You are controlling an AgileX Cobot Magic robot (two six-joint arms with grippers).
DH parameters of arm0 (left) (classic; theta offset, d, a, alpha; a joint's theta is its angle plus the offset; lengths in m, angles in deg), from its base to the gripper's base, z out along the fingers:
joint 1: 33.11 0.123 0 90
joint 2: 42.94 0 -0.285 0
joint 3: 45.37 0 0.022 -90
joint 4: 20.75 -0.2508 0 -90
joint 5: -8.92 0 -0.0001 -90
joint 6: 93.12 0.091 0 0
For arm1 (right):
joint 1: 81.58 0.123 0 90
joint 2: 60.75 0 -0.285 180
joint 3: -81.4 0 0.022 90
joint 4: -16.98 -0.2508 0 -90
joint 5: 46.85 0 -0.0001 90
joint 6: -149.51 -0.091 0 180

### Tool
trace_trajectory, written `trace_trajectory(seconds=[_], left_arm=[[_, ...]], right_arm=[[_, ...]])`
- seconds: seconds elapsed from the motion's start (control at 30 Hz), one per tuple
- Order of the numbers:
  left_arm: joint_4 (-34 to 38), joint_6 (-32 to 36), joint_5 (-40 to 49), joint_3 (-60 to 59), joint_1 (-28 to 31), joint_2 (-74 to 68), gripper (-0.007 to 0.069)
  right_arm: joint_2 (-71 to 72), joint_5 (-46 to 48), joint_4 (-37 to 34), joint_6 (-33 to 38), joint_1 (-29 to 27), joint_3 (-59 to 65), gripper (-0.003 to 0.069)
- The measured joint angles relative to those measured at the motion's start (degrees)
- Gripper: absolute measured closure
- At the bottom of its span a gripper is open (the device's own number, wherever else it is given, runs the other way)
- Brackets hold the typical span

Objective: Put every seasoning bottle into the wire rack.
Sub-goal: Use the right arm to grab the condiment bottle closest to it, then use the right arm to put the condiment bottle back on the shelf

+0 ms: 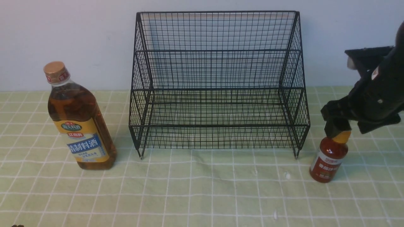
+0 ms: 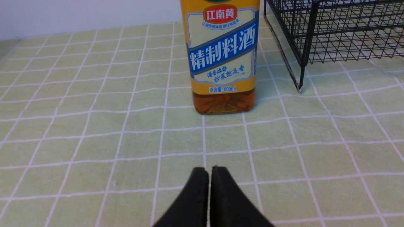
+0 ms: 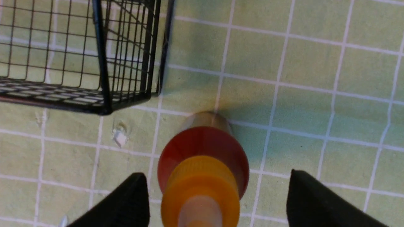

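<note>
Metal wire rack point(image 1: 217, 89), glossy bottle point(image 1: 75, 108), matt cloth point(image 1: 202, 189).

amber bottle point(image 2: 222, 63): top cut off, left wrist view | red bottle point(image 1: 328, 160): nozzle tip behind right fingers point(image 1: 336, 127)

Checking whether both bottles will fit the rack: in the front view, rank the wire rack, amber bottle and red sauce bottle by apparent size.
1. wire rack, clearly largest.
2. amber bottle.
3. red sauce bottle, smallest.
Bottles stand slightly nearer the camera, yet the gaps are plain.
</note>
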Motion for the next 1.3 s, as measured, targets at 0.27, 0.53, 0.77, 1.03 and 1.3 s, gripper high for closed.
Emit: trace_trajectory(seconds=[0.27,0.53,0.77,1.03,1.3], left_arm=[[0.0,0.0,0.0,0.0,0.0,0.0,0.0631],[0.0,0.0,0.0,0.0,0.0,0.0,0.0631],[0.0,0.0,0.0,0.0,0.0,0.0,0.0631],[0.0,0.0,0.0,0.0,0.0,0.0,0.0631],[0.0,0.0,0.0,0.0,0.0,0.0,0.0631]], right_arm=[[0.4,4.7,0.2,1.3,0.0,-2.0,0.0364],[9.7,10.1,-1.4,1.9,0.0,-15.9,0.0364],[10.7,11.3,-4.8,2.8,3.6,-27.0,0.0364],[1.9,11.6,-5.4,3.1,8.1,-28.6,0.0364],[-4.8,11.6,-2.6,3.0,8.2,-28.6,0.0364]])
